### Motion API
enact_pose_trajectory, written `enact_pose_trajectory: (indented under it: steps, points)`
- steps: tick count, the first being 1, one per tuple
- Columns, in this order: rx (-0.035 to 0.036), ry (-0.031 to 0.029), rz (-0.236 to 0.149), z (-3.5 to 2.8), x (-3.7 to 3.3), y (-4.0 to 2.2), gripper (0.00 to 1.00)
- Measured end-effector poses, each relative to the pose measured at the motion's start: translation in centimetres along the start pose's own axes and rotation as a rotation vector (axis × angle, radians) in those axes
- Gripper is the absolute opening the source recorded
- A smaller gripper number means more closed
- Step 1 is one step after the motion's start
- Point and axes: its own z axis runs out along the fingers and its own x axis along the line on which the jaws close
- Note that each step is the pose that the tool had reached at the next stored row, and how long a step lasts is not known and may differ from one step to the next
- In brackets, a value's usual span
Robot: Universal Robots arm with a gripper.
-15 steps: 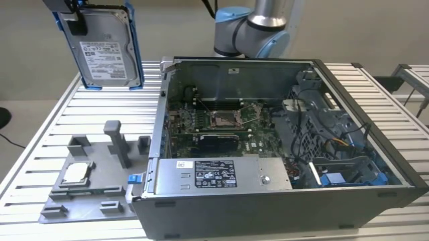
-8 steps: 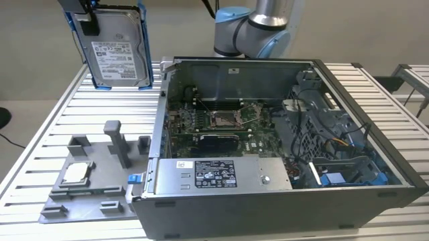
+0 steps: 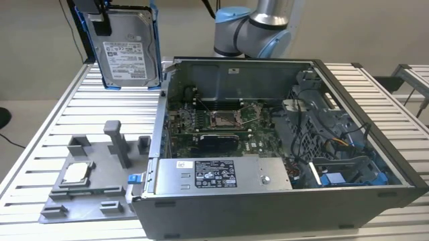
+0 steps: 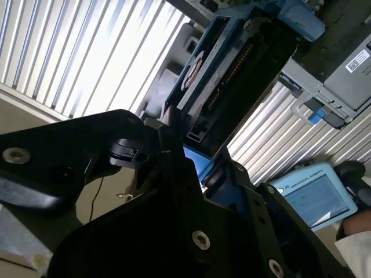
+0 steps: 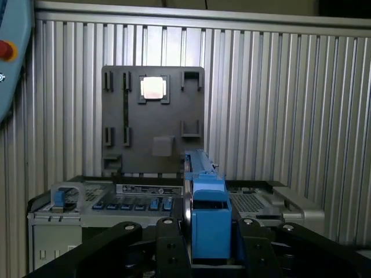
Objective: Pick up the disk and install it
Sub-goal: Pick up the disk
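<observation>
The disk (image 3: 127, 45), a silver-grey drive with a white label and a blue frame, hangs upright in the air above the slatted table's far corner at the exterior view's left, beside the open computer case (image 3: 268, 213). My gripper (image 3: 96, 14) is shut on the disk's upper edge. In the first wrist view the disk (image 5: 207, 217) shows edge-on as a blue strip between my black fingers (image 5: 166, 240), with the gripper (image 5: 207, 231) clamped around it. The second wrist view shows the disk (image 4: 226, 75) reaching away from my gripper (image 4: 200, 159), over the table slats.
Inside the case sit a motherboard (image 3: 221, 120), a grey labelled box (image 3: 214, 174) and a blue drive bay (image 3: 348, 175). A grey fixture plate (image 3: 100, 198) with a small square chip (image 3: 76, 172) lies beside the case. A teach pendant (image 4: 316, 194) and a sleeve (image 4: 356, 246) are nearby.
</observation>
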Motion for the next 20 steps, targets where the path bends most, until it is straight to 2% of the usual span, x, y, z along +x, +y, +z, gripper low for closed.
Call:
enact_pose_trajectory:
  steps: [10, 15, 20]
  points:
    - [0.0, 0.0001, 0.0, -0.03, 0.04, -1.79, 0.0]
    - [-0.0008, 0.0001, 0.0, -0.04, 0.05, -2.08, 0.0]
    - [-0.0008, 0.0, 0.0, -0.05, 0.07, -2.92, 0.0]
